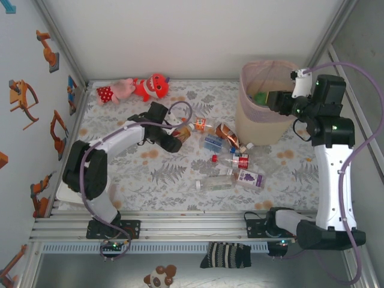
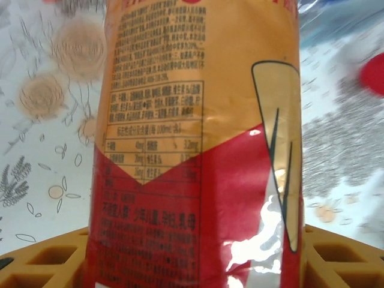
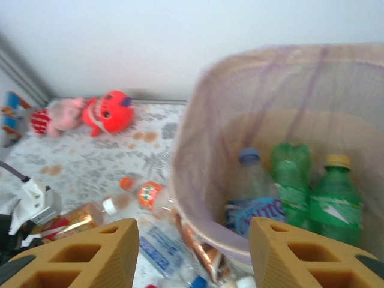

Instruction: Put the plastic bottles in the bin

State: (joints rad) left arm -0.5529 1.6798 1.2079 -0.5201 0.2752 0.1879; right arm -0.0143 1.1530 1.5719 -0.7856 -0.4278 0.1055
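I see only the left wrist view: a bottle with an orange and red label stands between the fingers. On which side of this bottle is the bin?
Observer: In the top view the bin stands to the right of the orange and red bottle, with other bottles lying between them.
Operator: Is the right arm near it?
Observer: Yes. The right gripper hangs above the bin's opening, jaws open, with nothing between them.
Operator: Is anything in the bin?
Observer: Three bottles: a clear bottle with a blue label, a green bottle and a green bottle with a yellow cap.
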